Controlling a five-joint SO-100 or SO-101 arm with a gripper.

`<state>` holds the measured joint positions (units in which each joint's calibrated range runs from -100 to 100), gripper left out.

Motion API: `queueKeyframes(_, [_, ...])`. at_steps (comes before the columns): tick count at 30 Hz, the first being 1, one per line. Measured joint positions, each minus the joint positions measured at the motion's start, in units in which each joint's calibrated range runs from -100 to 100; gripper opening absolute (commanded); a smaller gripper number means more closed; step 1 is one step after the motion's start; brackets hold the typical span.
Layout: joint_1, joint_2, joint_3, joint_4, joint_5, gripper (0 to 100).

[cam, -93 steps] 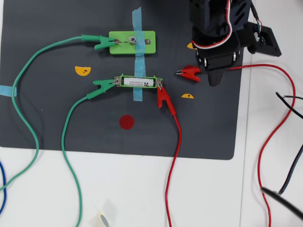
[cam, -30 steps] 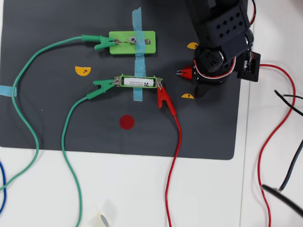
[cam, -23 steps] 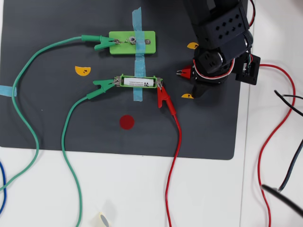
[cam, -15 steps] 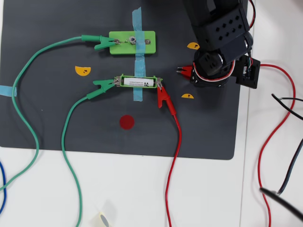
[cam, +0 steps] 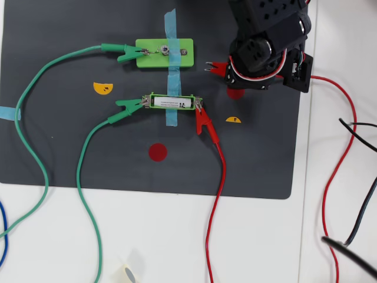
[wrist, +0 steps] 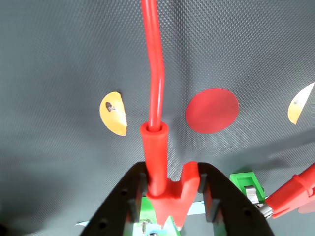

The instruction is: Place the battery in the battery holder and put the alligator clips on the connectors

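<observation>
In the overhead view the battery [cam: 169, 102] lies in the green battery holder [cam: 194, 102], taped down with blue tape. A green alligator clip [cam: 128, 105] bites the holder's left tab and a red clip [cam: 204, 122] its right tab. Another green clip [cam: 126, 54] sits on the left of the light-green block [cam: 179, 46]. My gripper [cam: 222, 68] is shut on the second red clip [cam: 213, 66], just right of that block. In the wrist view the gripper [wrist: 170, 196] pinches this red clip [wrist: 167, 189] between black fingers [wrist: 133, 194], above the block [wrist: 147, 223].
On the dark mat [cam: 70, 141] lie red dots [cam: 157, 152] [wrist: 211, 110] and yellow half-discs [cam: 102, 88] [cam: 233, 119] [wrist: 114, 113]. Red wire [cam: 339, 147] loops over the white table at the right, green wires [cam: 35, 147] at the left. The arm hides the mat's upper right.
My gripper, shut on the red clip, has moved up and left in the overhead view towards the light-green block. The red dot beneath where the clip lay now shows partly.
</observation>
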<state>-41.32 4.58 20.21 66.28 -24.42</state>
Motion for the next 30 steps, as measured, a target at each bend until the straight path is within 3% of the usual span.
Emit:
queueKeyframes(15, [0.45,-1.09,4.26,-0.17,-3.36,1])
queueKeyframes(30, [7.50,-1.09,6.40,-0.17,-5.12,1])
